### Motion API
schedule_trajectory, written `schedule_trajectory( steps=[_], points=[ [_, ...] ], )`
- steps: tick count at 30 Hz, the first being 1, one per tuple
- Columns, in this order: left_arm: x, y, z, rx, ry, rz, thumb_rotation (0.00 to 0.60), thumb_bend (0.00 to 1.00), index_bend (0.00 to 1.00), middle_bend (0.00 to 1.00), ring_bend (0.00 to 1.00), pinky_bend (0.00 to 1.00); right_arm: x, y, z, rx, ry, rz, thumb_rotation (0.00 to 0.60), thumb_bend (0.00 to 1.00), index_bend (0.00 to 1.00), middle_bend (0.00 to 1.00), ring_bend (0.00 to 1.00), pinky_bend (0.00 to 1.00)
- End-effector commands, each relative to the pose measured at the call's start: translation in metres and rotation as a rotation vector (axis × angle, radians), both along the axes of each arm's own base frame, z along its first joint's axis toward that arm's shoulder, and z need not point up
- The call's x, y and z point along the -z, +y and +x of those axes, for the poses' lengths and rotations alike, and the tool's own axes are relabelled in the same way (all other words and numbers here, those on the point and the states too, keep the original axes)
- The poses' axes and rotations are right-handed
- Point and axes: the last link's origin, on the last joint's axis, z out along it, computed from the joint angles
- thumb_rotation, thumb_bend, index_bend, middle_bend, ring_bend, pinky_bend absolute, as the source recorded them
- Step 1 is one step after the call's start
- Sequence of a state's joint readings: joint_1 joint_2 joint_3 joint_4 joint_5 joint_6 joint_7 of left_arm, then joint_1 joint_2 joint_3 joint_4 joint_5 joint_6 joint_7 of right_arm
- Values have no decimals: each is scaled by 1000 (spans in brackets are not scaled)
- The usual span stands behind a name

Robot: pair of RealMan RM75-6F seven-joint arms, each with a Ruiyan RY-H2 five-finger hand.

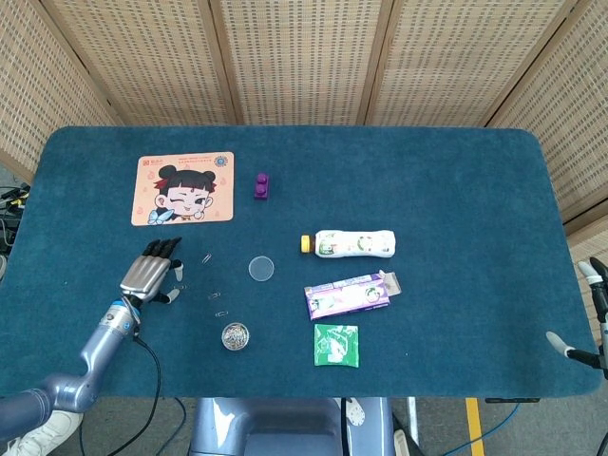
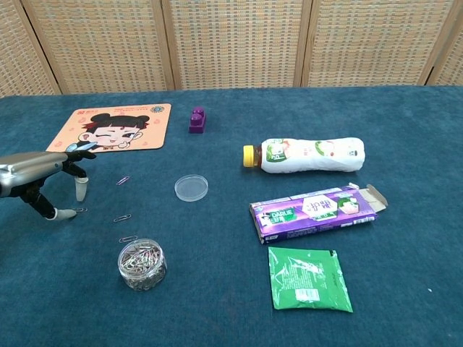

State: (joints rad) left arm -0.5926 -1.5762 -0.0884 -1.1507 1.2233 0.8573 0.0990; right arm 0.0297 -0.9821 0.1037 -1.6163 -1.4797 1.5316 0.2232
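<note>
Standing at the near edge of the table point(image 2: 405, 318), closest to me is one small clear jar of clips point(image 2: 142, 264) at about 7 o'clock, with one green sachet point(image 2: 307, 278) at 5 o'clock. Just past the jar lie four loose paper clips that I can count. One lies right behind the jar, and another point(image 2: 121, 217) lies a little further on. A third point(image 2: 123, 180) lies further still. The fourth clip point(image 2: 78, 210) sits at 9 o'clock, right by the fingertips of the left hand point(image 2: 40, 170).

That hand is released. Its fingers are spread and pointing down at the cloth, and nothing is caught between them. One tip rests just beside the fourth clip (whether it actually touches, I cannot say). To my eye the work in hand is fishing up that clip, and it is only at the stage of settling over it. The next move would call for a fine pinch low against the cloth, since the wire lies flat.

At the middle of the table lie one purple carton point(image 2: 315, 212) with its flap open and one clear round dish point(image 2: 191, 188). Beyond them is one white bottle point(image 2: 304, 156) on its side. Furthest off, at 11 o'clock, are one cartoon mat point(image 2: 119, 126) and one purple block point(image 2: 197, 119).

The right hand point(image 1: 570, 348) barely pokes in at 4 o'clock in the head view, and I cannot tell its state.
</note>
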Motion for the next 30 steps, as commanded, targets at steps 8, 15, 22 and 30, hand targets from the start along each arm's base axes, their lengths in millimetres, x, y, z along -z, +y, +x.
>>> schedule_trajectory(
  steps=[8, 15, 22, 30],
  points=[
    [4, -1, 2, -8, 9, -14, 600, 319, 530, 0, 0, 0, 0, 0, 0, 0, -1, 0, 600, 0, 0, 0, 0, 0],
    [10, -1, 3, -11, 21, -25, 600, 369, 549, 0, 0, 0, -1, 0, -1, 1, -3, 0, 600, 0, 0, 0, 0, 0],
    [10, -2, 4, -12, 24, -26, 600, 405, 615, 0, 0, 0, -1, 0, -1, 0, -5, 1, 600, 0, 0, 0, 0, 0],
    [11, -3, 5, 4, 34, -29, 600, 432, 684, 0, 0, 0, -1, 0, -1, 1, -4, 2, 600, 0, 0, 0, 0, 0]
  ],
)
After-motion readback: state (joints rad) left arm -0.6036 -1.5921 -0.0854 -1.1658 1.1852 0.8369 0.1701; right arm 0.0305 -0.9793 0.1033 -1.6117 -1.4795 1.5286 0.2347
